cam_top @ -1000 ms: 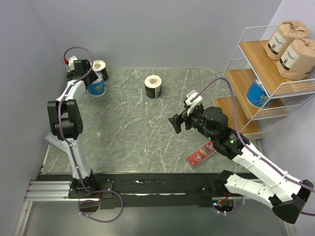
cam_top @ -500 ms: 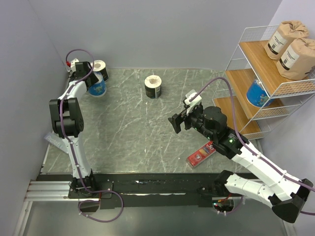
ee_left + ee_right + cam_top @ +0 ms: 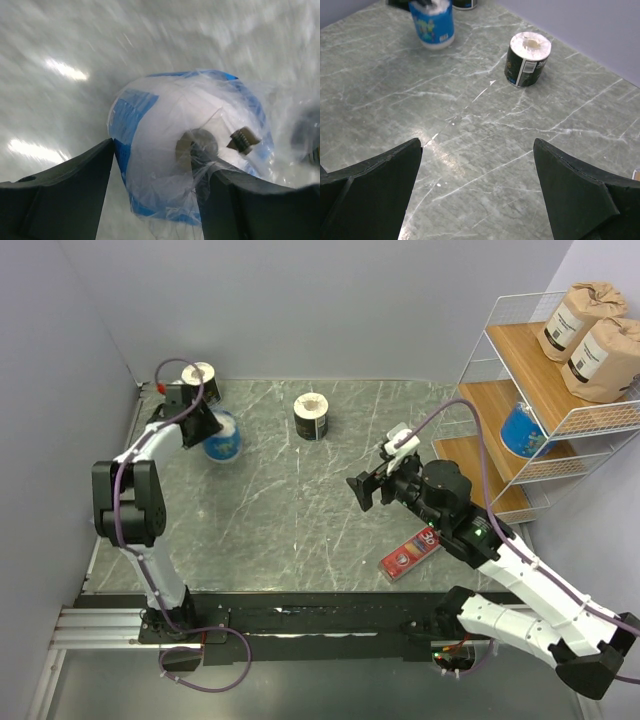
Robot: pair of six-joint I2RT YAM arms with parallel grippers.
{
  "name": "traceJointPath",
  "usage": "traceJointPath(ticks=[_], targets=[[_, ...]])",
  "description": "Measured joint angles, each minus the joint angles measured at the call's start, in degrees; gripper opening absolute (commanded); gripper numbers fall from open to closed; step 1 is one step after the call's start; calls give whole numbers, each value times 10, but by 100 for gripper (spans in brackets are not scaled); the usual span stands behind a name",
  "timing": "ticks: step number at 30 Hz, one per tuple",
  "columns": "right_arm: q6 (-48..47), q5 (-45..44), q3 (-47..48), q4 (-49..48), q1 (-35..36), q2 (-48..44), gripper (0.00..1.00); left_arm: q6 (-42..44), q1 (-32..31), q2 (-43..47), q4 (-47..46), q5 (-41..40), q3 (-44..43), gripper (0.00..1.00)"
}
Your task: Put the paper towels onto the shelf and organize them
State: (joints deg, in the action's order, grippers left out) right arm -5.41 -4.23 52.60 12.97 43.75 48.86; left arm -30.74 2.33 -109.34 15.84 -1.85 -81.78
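Pinching a blue-wrapped roll (image 3: 222,438) of paper towel between its two dark fingers (image 3: 65,200), the left gripper (image 3: 205,428) is reaching over the far left part of the grey marble-patterned table (image 3: 280,510). In the left wrist view the roll's clear plastic is crinkling against both fingers, with the white end and its cardboard core facing the camera. Whether the roll's base is touching the table cannot be told. A black roll (image 3: 205,378) with a white top is standing just behind that gripper, close to the back wall. Another black roll, the middle black roll (image 3: 312,416), is standing upright and alone near the far middle of the table, well apart from both arms.

The right gripper (image 3: 365,490) is hovering over the right half of the table with its fingers spread wide and nothing between them, pointing toward the middle black roll. A flat red box (image 3: 410,553) is lying beside the right arm.

The shelf (image 3: 500,315) is standing at the far right. Two brown kraft rolls (image 3: 590,335) are sitting side by side on its top tier, and a second blue roll (image 3: 522,430) is resting on the middle tier
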Motion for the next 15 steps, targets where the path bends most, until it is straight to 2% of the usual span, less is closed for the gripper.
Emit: traceJointPath(ticks=[5, 10, 15], targets=[[16, -10, -2, 8, 0, -21, 100, -5, -79, 92, 17, 14, 88, 71], [47, -8, -32, 12, 0, -52, 99, -21, -187, 225, 26, 41, 193, 75], [87, 2, -77, 13, 0, -70, 99, -38, -201, 305, 28, 47, 213, 83]])
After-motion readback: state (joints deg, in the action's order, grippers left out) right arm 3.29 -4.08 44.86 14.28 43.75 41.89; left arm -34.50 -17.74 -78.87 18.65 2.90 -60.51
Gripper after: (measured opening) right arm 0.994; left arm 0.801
